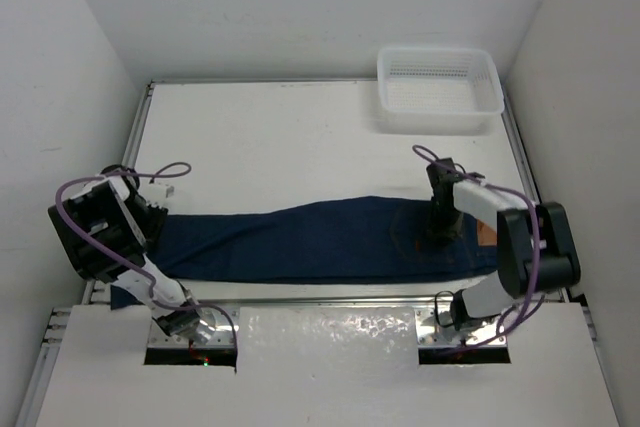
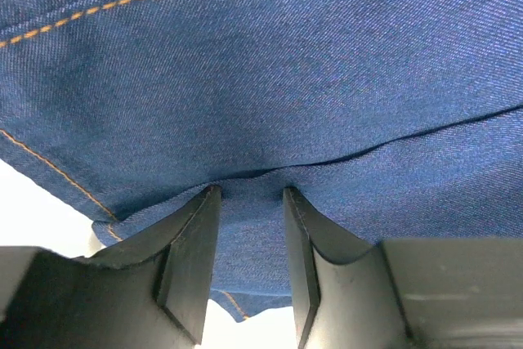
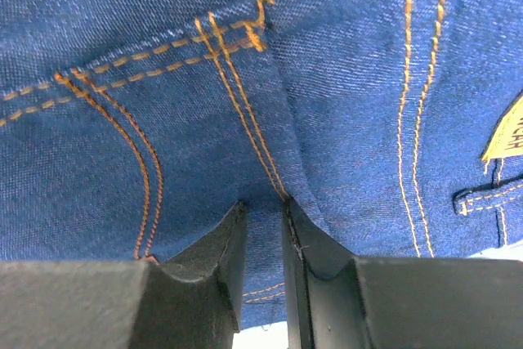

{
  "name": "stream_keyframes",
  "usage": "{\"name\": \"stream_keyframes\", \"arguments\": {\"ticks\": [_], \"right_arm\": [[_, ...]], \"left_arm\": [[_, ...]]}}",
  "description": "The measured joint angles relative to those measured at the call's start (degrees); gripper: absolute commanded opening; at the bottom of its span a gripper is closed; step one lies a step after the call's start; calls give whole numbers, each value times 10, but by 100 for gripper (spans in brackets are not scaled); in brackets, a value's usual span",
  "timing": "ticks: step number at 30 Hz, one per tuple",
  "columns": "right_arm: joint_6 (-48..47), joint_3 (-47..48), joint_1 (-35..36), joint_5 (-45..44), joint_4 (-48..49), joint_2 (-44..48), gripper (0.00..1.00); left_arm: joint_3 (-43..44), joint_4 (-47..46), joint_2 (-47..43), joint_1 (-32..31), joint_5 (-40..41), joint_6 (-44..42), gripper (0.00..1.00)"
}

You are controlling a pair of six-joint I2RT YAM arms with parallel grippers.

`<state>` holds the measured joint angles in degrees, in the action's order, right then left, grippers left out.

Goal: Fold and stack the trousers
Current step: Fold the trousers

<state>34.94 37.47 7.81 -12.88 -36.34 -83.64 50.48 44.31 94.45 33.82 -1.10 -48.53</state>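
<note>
Trousers (image 1: 300, 242) — leg under left jaws, seat under right jaws

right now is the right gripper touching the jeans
Touching. The right wrist view shows the right gripper slightly open with its fingertips resting on the jeans, and no denim pinched between them.

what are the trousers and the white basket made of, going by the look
Trousers: dark blue denim, matte; the diagonal twill weave and orange topstitching show it. Basket: probably white moulded plastic; its walls and floor are a fine regular mesh, sheen unclear from this distance.
</note>
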Motion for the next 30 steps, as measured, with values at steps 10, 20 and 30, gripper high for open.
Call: {"name": "stream_keyframes", "arguments": {"ticks": [10, 20, 30], "right_arm": [[-45, 220, -35, -32, 9, -200, 22], [-105, 257, -40, -23, 49, -224, 22], [-131, 251, -40, -5, 61, -187, 22]], "left_arm": [[134, -62, 89, -81, -34, 105, 36], [304, -4, 101, -25, -155, 146, 45], [303, 37, 176, 59, -146, 172, 43]]}}
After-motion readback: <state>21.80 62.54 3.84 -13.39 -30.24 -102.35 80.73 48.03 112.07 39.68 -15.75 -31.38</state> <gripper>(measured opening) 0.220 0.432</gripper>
